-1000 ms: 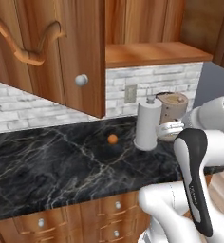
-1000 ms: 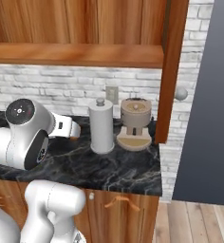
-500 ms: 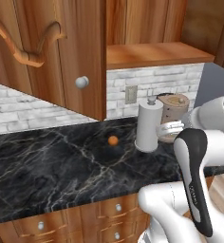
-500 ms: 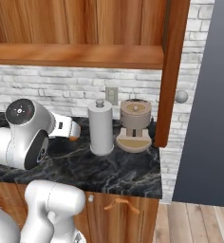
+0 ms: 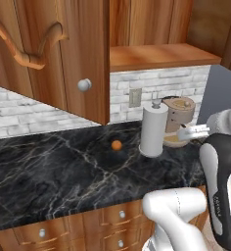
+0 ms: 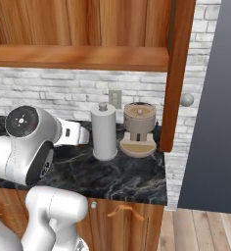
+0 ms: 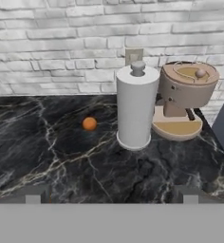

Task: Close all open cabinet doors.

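A cabinet door (image 5: 63, 59) stands swung out over the counter at the left, reddish-brown with a curved arch carving and a round silver knob (image 5: 84, 85). A second cabinet door (image 6: 178, 73) hangs open at the right end, seen edge-on, its knob (image 6: 187, 99) facing right. Behind them the cabinet shelf (image 6: 83, 58) is exposed. My gripper (image 7: 111, 198) is open and holds nothing. It sits low over the black marble counter (image 7: 47, 152), well below both doors, and faces the brick wall. My arm (image 5: 220, 186) rises at the right.
A white paper towel roll (image 7: 135, 107) and a brown coffee machine (image 7: 182, 102) stand ahead of the gripper at the wall, with a small orange (image 7: 89, 123) to their left. A wall outlet (image 7: 134, 56) sits behind them. Drawer fronts (image 5: 78, 228) run under the counter.
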Controlling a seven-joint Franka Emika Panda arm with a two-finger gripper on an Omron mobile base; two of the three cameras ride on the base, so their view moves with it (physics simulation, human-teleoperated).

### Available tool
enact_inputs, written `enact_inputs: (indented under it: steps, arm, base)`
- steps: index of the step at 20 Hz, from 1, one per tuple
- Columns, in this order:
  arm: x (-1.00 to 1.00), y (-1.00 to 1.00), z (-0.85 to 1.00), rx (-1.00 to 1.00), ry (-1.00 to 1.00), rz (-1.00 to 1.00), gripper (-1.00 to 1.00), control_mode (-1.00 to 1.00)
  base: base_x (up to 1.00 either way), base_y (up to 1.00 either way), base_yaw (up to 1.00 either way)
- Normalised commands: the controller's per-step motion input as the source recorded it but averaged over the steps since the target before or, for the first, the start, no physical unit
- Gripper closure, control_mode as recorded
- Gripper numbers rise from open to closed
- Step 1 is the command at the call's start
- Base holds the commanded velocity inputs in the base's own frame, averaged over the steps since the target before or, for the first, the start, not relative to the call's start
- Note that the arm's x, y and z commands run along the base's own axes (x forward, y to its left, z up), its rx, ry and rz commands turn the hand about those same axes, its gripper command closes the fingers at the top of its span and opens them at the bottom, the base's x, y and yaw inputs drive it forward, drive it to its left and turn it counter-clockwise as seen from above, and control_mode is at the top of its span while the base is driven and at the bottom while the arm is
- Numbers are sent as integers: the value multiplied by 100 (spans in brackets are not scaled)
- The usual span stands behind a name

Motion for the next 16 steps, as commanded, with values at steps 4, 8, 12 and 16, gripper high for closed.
enact_inputs:
  steps: [4,8,12,16]
  arm:
    - [-41,-70,-25,0,-33,0,-100,-100]
    - [-1,-50,-36,1,-20,3,-100,-100]
    - [0,-24,-37,0,-5,5,-100,-100]
    - [-14,-12,-59,0,-9,2,-100,-100]
  base:
    - [0,0,0]
    - [0,0,0]
    - [0,0,0]
    - [0,0,0]
